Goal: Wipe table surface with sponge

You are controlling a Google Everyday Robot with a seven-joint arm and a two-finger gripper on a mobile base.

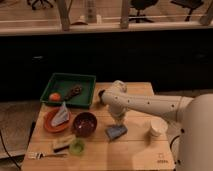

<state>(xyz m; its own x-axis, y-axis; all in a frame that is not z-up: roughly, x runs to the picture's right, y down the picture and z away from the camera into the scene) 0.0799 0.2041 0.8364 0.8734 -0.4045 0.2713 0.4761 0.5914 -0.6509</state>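
The light wooden table surface (135, 147) fills the lower middle of the camera view, with a small dark logo (160, 160) near its front right corner. The blue-grey sponge (115, 132) lies flat on it, just right of the dark bowl (84, 123). My white arm reaches in from the right, and my gripper (118, 123) points straight down onto the sponge's back edge and touches it.
A green tray (68, 89) at the back left holds an orange fruit (54, 96) and a dark item. An orange plate (51, 122) holds a pale blue cloth. A tan block (63, 143), a green cup (77, 146) and a fork (42, 155) lie front left. A white cup (158, 127) stands right.
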